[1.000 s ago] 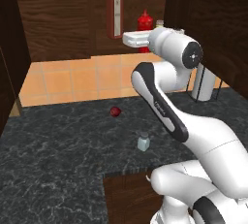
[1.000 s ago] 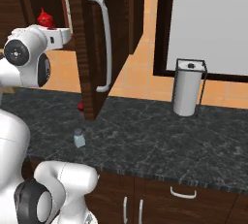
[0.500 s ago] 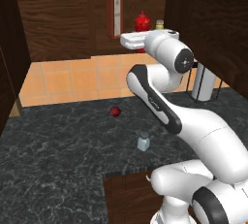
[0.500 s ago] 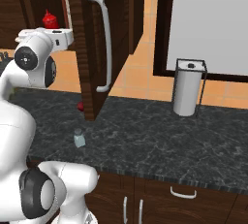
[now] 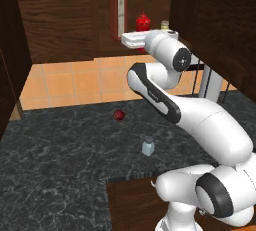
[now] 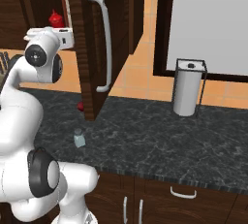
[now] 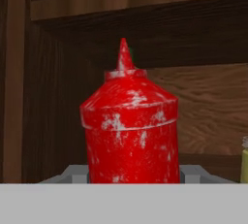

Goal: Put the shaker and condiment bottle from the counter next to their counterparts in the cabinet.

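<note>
My gripper (image 7: 131, 172) is shut on the condiment bottle (image 7: 130, 131), a small all-red squeeze bottle with a pointed nozzle, held upright inside the cabinet (image 5: 60, 20). In the left base view the condiment bottle (image 5: 143, 23) stands between the tall red bottle (image 5: 118, 10) with the green cap and the small yellowish shaker (image 5: 164, 25). The right base view has the condiment bottle (image 6: 55, 19) just above my white hand. The pale grey-blue shaker (image 5: 147, 146) stands on the dark counter (image 5: 60, 165), well below the gripper and apart from it; from the right side the shaker (image 6: 79, 138) is near the counter's front.
A small dark-red round thing (image 5: 118, 115) lies on the counter behind the shaker. The open cabinet door (image 6: 92, 48) with its white handle hangs right of my hand. A paper towel roll in a wire frame (image 6: 188, 87) stands at the back right.
My hand has carried the condiment bottle a little left, closer to the tall red bottle, and the upper arm has swung round. The shaker on the counter has not moved.
</note>
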You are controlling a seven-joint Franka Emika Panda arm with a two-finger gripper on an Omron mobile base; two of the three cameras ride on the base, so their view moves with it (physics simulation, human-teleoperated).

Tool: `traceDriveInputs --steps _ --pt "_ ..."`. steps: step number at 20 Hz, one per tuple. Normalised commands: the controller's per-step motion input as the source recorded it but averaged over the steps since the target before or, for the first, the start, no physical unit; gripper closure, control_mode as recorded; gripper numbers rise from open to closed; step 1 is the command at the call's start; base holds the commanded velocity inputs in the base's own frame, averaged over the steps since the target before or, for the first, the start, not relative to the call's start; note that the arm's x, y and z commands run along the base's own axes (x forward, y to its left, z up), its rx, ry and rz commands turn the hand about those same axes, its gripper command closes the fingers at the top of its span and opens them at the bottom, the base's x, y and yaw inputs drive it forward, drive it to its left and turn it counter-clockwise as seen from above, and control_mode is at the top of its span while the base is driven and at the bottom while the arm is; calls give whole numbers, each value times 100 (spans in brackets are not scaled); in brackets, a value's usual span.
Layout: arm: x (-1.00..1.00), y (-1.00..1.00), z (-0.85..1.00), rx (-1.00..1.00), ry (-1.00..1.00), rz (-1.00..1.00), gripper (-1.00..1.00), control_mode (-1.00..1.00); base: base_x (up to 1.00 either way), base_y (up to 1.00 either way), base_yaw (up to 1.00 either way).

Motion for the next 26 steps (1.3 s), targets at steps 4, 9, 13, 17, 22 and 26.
traceDriveInputs --steps 4,9,13,17,22,26 --pt "31 0 -8 0 0 0 100 -100 0 0 0" --pt "30 0 -4 0 0 0 100 -100 0 0 0" --pt "26 0 -19 0 0 0 100 -100 0 0 0" --pt "23 0 -15 0 0 0 100 -100 0 0 0" --pt "25 0 -9 0 0 0 100 -100 0 0 0" --pt "24 0 -2 0 0 0 100 -100 0 0 0"
